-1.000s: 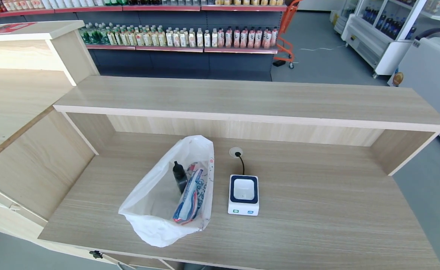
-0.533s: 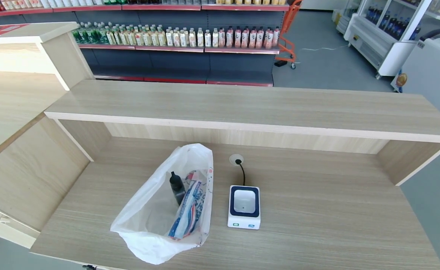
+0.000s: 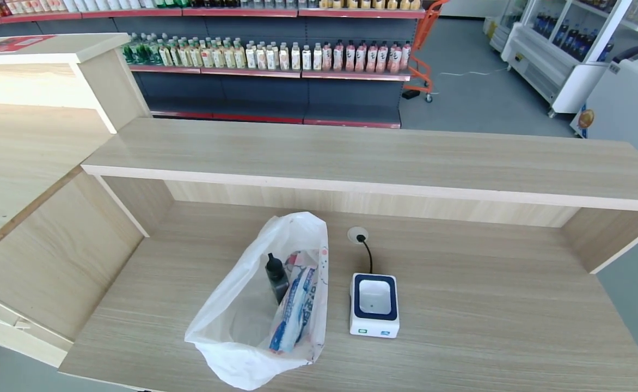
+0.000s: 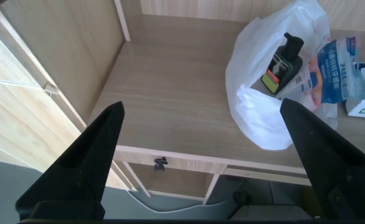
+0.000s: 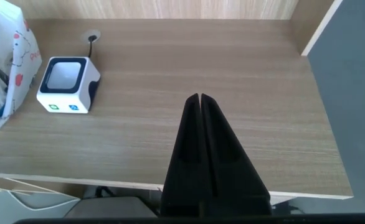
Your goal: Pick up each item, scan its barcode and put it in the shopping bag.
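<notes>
Just ahead of the wide-open left gripper (image 4: 201, 106), the shopping bag (image 4: 257, 118) already holds a dark bottle (image 4: 285, 59) and a blue packet (image 4: 338, 62), while the right gripper (image 5: 199, 99), closed on nothing, hangs over the table (image 5: 232, 62) near the scanner (image 5: 67, 84); the task looks finished.

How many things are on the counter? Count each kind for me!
Shopping bag: 1
Black bottle, standing in the bag: 1
Blue-and-white packet, in the bag: 1 that I can make out
Scanner, beside the bag: 1
Total: 4
</notes>
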